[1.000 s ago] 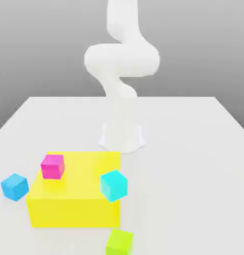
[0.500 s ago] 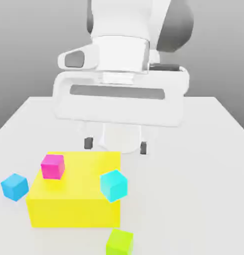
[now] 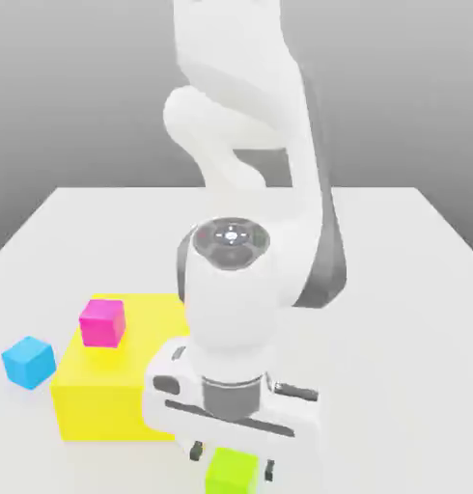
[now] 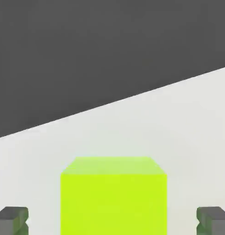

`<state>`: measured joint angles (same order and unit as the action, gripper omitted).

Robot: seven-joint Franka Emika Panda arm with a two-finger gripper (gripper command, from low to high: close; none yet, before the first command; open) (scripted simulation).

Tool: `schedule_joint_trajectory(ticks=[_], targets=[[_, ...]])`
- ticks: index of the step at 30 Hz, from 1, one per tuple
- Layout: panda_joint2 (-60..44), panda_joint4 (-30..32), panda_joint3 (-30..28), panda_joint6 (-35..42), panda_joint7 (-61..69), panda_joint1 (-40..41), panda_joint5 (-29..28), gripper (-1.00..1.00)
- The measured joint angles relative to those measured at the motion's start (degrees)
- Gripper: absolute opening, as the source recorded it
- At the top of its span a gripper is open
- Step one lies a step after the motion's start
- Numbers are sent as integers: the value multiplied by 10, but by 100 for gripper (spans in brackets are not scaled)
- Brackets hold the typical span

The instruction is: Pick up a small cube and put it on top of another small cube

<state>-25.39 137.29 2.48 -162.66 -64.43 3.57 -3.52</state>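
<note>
Lime-green cube (image 3: 231,472) found at bottom centre of the exterior view, on the white desk (image 3: 395,289), just in front of the big yellow block (image 3: 105,391). End effector (image 3: 232,462) lowered over it, fingertips (image 4: 12,220) straddling both side faces with gaps visible: released, not yet gripping. Judged rigid, light, smooth-faced, possibly slippery. Best taken squarely across opposite flat faces, mid-height.
</note>
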Motion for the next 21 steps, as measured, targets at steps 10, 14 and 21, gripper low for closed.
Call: schedule_joint_trajectory(ticks=[10, 14, 21], targets=[[70, 14, 9, 56, 6, 7, 9, -100], [152, 44, -14, 108, 15, 26, -1, -100], [297, 108, -63, 188, 38, 93, -23, -100]])
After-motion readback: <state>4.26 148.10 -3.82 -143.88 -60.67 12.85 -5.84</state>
